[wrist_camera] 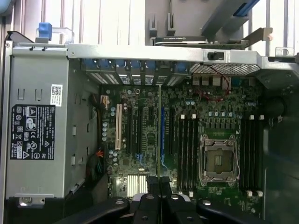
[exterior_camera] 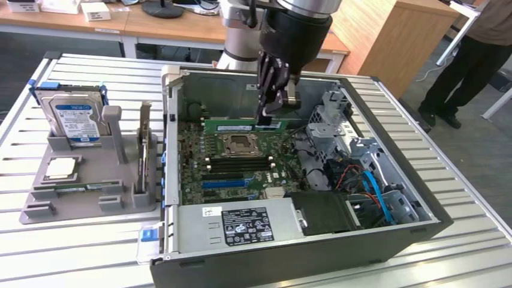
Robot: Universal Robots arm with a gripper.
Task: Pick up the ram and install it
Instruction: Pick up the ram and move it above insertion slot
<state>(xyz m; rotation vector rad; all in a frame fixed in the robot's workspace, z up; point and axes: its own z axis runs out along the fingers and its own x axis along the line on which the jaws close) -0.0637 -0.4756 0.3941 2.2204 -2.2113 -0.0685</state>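
Observation:
My gripper point(exterior_camera: 270, 115) reaches down into the open computer case point(exterior_camera: 400, 237) and is shut on the ram point(exterior_camera: 240, 125), a long green stick held level on its edge. The ram hangs over the motherboard point(exterior_camera: 196, 171), just beyond the CPU socket point(exterior_camera: 240, 144) in the exterior view. Whether it touches a slot I cannot tell. In the wrist view the black fingertips point(wrist_camera: 148, 193) meet at the gripper point(wrist_camera: 160, 189), and the ram point(wrist_camera: 160, 140) shows as a thin edge running out from them. Black memory slots point(wrist_camera: 187, 149) lie beside the CPU socket point(wrist_camera: 218, 161).
A grey tray point(exterior_camera: 80, 207) at the exterior view's left holds a blue-labelled hard drive point(exterior_camera: 76, 117), an upright expansion card point(exterior_camera: 144, 150) and a second green stick point(exterior_camera: 71, 190). The power supply point(exterior_camera: 248, 225) and drive cage point(exterior_camera: 328, 120) crowd the case. A person point(exterior_camera: 472, 57) stands at the far right.

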